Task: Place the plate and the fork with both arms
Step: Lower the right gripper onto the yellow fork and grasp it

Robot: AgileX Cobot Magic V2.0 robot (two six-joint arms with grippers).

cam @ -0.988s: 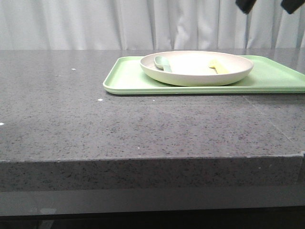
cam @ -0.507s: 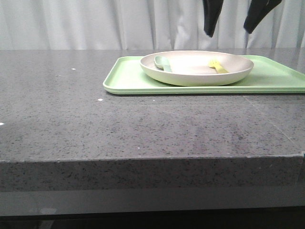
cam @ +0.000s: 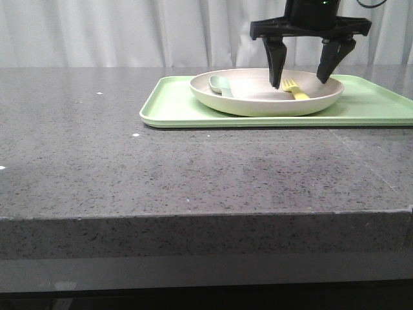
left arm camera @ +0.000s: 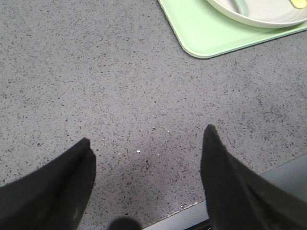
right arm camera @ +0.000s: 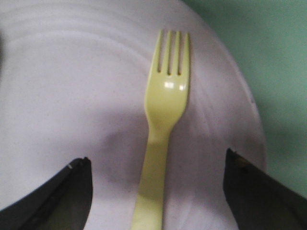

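Because the table (cam: 97, 161) is a wide grey stone slab with most of its top bare, the whole job sits in one far corner of it, on the robot's right. There the green tray (cam: 174, 106) lies flat, and the plate (cam: 258, 103) rests on the tray's middle — so both task things start stacked in one place, within reach of the right arm.

The plate is round, cream and shallow, and its raised rim keeps the cutlery from sliding out. A grey-green spoon (cam: 219, 84) lies in its left part; it is no part of the task.

The right gripper (cam: 300, 74) hangs over the plate's right part with its jaws spread wide and nothing between them, tips just above the plate's floor. In the right wrist view the two fingers stand either side of the handle, which reads as lining up for a pinch across it.

The left gripper (left arm camera: 146, 158) waits over bare table near the front edge, jaws part open and empty — likely kept clear for the plate.

The fork (right arm camera: 160, 129), small and pale yellow, lies flat in the plate, tines pointing away from the right wrist.
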